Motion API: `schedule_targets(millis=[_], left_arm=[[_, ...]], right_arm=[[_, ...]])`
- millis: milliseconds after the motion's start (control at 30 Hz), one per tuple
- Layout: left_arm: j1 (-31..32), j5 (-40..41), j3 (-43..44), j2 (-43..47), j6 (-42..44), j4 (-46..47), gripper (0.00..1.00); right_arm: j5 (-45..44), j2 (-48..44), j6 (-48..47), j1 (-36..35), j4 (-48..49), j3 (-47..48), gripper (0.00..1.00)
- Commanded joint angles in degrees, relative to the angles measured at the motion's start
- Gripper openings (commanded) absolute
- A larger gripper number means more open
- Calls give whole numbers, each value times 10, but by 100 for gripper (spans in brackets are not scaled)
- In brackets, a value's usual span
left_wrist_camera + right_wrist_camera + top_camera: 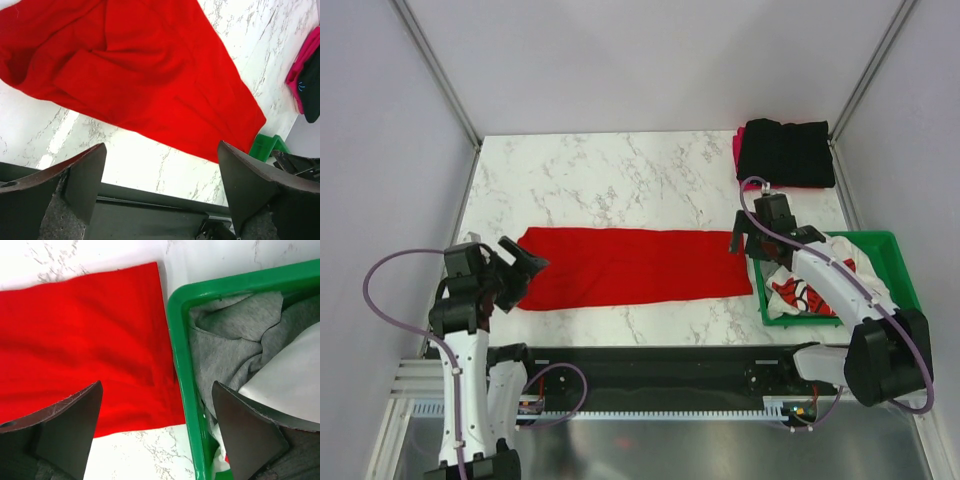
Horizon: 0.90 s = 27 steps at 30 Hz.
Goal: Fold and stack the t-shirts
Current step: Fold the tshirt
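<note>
Bright red cloth t-shirt [630, 266] lies flat as a long band across the middle of the white marble tabletop [620, 180]. Its right end is just beside the green plastic crate [865, 236]. The left pincer [525, 258] sits over the shirt's left end, jaws spread wide and pinching nothing. The right pincer [748, 245] is above the shirt's right edge and the crate's left wall, also spread and empty. In the crate lie a crumpled white tee with a red print [798, 295] and a heather-grey tee. At the far right corner a folded black cloth tee [785, 152] rests on a magenta-pink tee [737, 150].
</note>
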State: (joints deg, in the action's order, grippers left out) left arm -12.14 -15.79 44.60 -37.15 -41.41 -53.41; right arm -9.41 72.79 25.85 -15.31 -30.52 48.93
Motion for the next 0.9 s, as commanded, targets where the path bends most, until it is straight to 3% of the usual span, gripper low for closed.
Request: schedule_targets(millis=[0,133,333,433,567,700,867], left_arm=[[0,-23,-14,14,-12,-10,100],[0,-34,-35,13,-17,59,94],[4,-51,-115,-38,-53,210,84],[36,-25,-140,-106,-82,290,82],[89,23,-139,-227,-90,371,82],[103,50,-74,-429,-66,409,81],[113,51,14,-561,-61,429,76]], right_arm=[[2,-27,8,1,20,13,98],[26,-5,9,-21,26,48,96],[2,112,3,-102,58,96,95],[-2,201,-2,-110,63,121,94],[-22,250,5,-111,69,115,95],[-13,275,27,-122,80,89,93],[14,251,95,-169,85,19,93]])
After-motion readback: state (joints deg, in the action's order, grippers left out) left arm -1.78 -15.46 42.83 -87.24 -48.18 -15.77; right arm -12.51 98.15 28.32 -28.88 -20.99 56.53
